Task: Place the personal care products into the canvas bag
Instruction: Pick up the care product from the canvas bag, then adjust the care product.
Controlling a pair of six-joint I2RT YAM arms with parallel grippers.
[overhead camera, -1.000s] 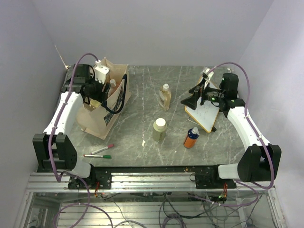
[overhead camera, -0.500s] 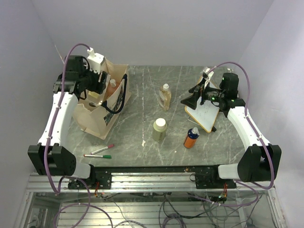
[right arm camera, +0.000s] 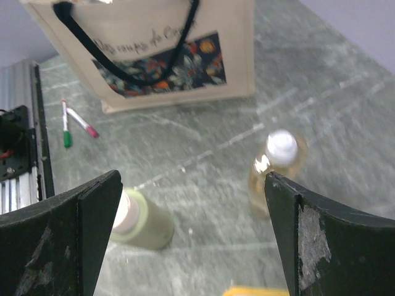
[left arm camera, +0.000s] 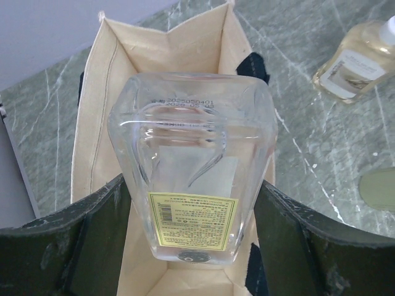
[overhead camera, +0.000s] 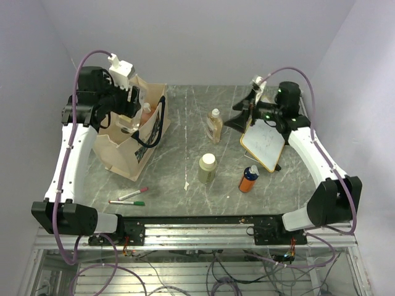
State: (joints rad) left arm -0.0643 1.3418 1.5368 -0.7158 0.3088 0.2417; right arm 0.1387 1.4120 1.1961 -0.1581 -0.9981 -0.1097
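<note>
My left gripper (overhead camera: 128, 113) is shut on the clear bottle (left arm camera: 191, 160) and holds it over the open mouth of the canvas bag (overhead camera: 133, 151); the bag also shows in the left wrist view (left arm camera: 105, 92). A pinkish bottle (overhead camera: 146, 110) shows in the bag's mouth. My right gripper (overhead camera: 239, 117) is open and empty, above the table near the amber bottle (overhead camera: 214, 125). In the right wrist view my right gripper (right arm camera: 191, 185) faces the amber bottle (right arm camera: 278, 166) and the pale green bottle (right arm camera: 145, 225). The pale green bottle (overhead camera: 207, 168) and the orange bottle (overhead camera: 249, 179) stand mid-table.
The wood-framed whiteboard (overhead camera: 265, 145) lies under the right arm. The red and green marker pens (overhead camera: 133, 197) lie near the front left, in front of the bag. Walls close in on both sides and at the back.
My left arm has risen and drawn back over the bag with the clear bottle. My right arm has swung left and back, from over the whiteboard toward the amber bottle.
</note>
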